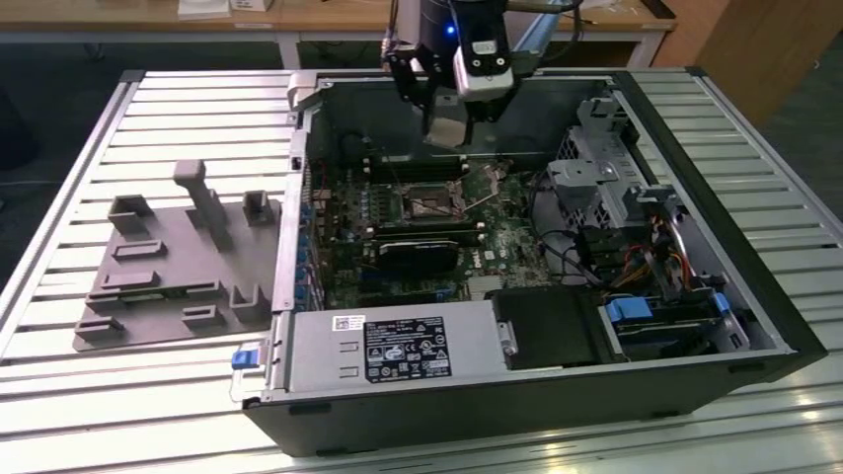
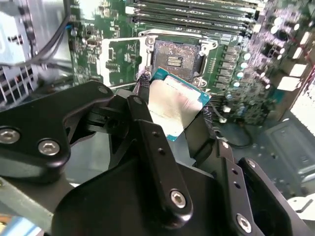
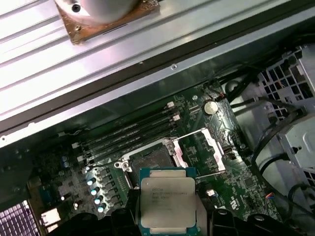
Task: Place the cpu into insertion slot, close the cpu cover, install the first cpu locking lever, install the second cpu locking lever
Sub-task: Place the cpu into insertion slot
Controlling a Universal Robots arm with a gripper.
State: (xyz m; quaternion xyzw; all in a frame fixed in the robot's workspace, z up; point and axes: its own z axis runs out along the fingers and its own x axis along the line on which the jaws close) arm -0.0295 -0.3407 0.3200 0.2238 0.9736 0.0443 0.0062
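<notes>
My gripper (image 1: 448,117) is shut on the cpu (image 1: 448,131) and hangs over the back of the open computer case, above the motherboard. In both wrist views the cpu (image 2: 179,105) (image 3: 167,201) is a flat silver-topped square with a green rim, clamped by its edges between the black fingers (image 2: 142,105). The insertion slot (image 2: 177,56) (image 3: 150,157) (image 1: 428,202) lies bare just beyond the chip, apart from it. The cpu cover (image 2: 105,61) (image 3: 214,150) is swung open to one side of the slot. A thin wire lever (image 2: 123,84) stands raised beside it.
Long black memory slots (image 3: 128,135) run beside the socket. A black card (image 1: 421,247) lies nearer the front, with the power supply (image 1: 395,351) in front of it. Drive cages and cables (image 1: 619,188) fill the exterior view's right. A grey moulded fixture (image 1: 172,267) sits left of the case.
</notes>
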